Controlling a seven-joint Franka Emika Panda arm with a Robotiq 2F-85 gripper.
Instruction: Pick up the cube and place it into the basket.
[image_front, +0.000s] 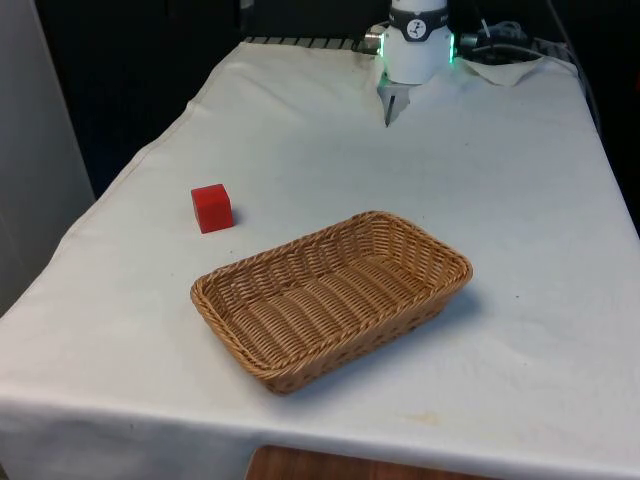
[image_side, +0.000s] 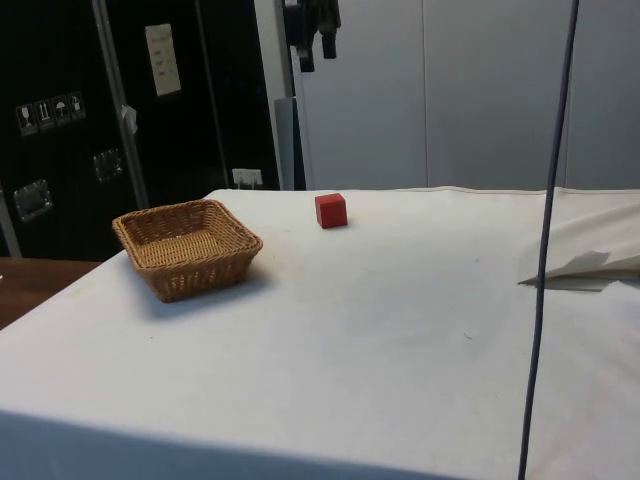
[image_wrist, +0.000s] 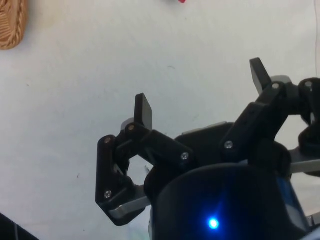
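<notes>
A red cube (image_front: 211, 208) sits on the white cloth at the front view's left, a short way behind the wicker basket (image_front: 203, 296). From the side, the cube (image_side: 331, 210) lies to the right of the basket (image_side: 200, 275), with bare cloth between them. My gripper (image_side: 316, 52) hangs high over the table, well above the cube. In the wrist view the gripper (image_wrist: 201, 92) is open, its black fingers (image_wrist: 143, 107) spread wide with nothing between them. A sliver of the cube (image_wrist: 181, 1) and a corner of the basket (image_wrist: 11, 25) show at that picture's edges.
The robot's base (image_front: 415, 45) stands at the table's far end. A black cable (image_side: 545, 250) hangs down at the side view's right, beside a raised fold of cloth (image_side: 585, 265). Wide bare cloth lies around the cube and basket.
</notes>
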